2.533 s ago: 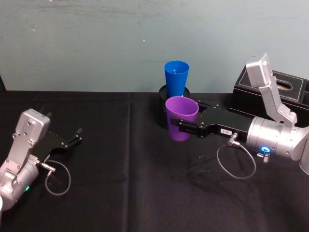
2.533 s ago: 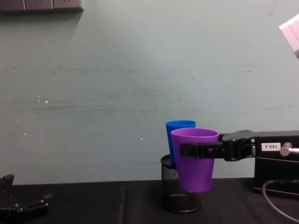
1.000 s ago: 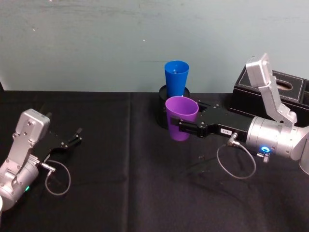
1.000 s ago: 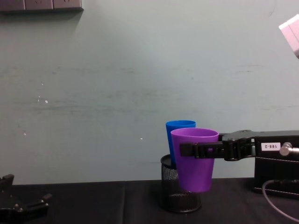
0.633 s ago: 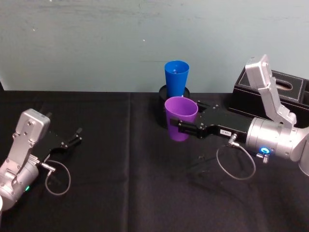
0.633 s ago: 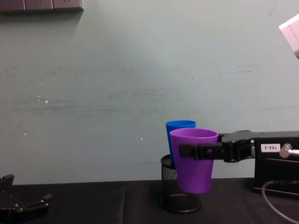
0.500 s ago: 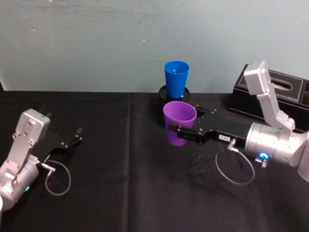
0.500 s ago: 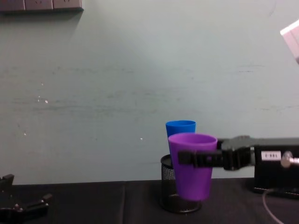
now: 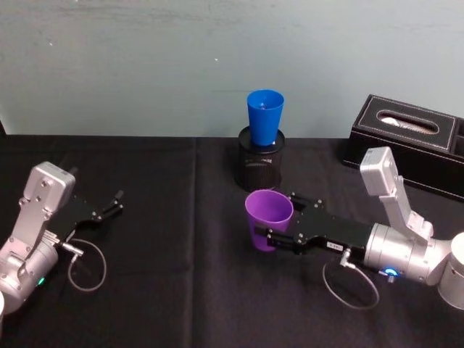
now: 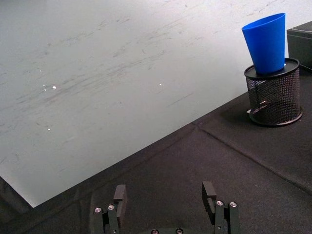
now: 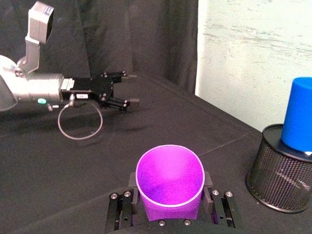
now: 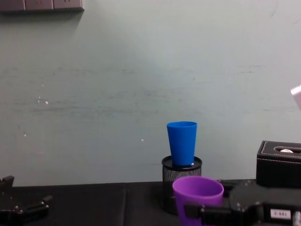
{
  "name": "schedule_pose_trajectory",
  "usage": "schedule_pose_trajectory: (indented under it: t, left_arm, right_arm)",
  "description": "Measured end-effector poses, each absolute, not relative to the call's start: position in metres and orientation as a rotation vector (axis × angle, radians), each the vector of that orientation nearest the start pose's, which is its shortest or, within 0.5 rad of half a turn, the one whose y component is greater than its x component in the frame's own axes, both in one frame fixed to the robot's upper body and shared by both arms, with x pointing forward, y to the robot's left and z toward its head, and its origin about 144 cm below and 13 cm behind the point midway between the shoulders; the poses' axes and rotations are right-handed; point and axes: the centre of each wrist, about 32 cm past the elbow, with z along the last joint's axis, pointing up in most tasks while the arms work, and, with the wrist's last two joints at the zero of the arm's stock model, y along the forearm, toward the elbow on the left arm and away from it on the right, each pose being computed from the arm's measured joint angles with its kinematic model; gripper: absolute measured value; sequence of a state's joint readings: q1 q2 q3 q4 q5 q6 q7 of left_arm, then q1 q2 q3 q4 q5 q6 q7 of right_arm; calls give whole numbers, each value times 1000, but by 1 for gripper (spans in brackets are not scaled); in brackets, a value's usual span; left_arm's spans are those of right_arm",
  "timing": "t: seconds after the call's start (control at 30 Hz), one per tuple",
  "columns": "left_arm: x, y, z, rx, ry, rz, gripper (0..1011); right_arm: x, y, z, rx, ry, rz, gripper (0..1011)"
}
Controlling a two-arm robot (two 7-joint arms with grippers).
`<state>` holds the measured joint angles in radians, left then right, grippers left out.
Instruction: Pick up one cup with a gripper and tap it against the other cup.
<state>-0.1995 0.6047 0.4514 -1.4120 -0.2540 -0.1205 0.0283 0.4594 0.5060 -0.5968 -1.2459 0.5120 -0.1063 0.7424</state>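
Right tool (image 9: 271, 234) clamps the purple cup (image 9: 267, 211), apart from the blue cup (image 9: 264, 116) (atop a mesh holder (image 9: 259, 171)); left tool (image 9: 115, 204) parked, open.

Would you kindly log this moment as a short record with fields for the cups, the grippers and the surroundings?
purple cup: upright, clamped at its sides, apart from the blue one and nearer the robot
blue cup: upright, standing on the upturned mesh pen holder
right gripper: shut on the purple cup
left gripper: open, empty, parked at the table's left
tissue box: black, at the back right
table: covered in black cloth
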Motion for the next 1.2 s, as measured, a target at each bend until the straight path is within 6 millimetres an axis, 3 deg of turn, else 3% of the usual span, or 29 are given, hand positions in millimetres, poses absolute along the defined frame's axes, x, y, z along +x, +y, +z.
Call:
schedule_pose_trajectory:
  t: [0.5,1.2]
  left_arm:
    - [489,310,1140,304,-285,1248,1011]
    - [489,310,1140,304,-285,1248,1012]
  right_arm:
    - [557,-271,1135,-169,-21,-469,736]
    - [558,-269,1129,-184,-14,-464,736]
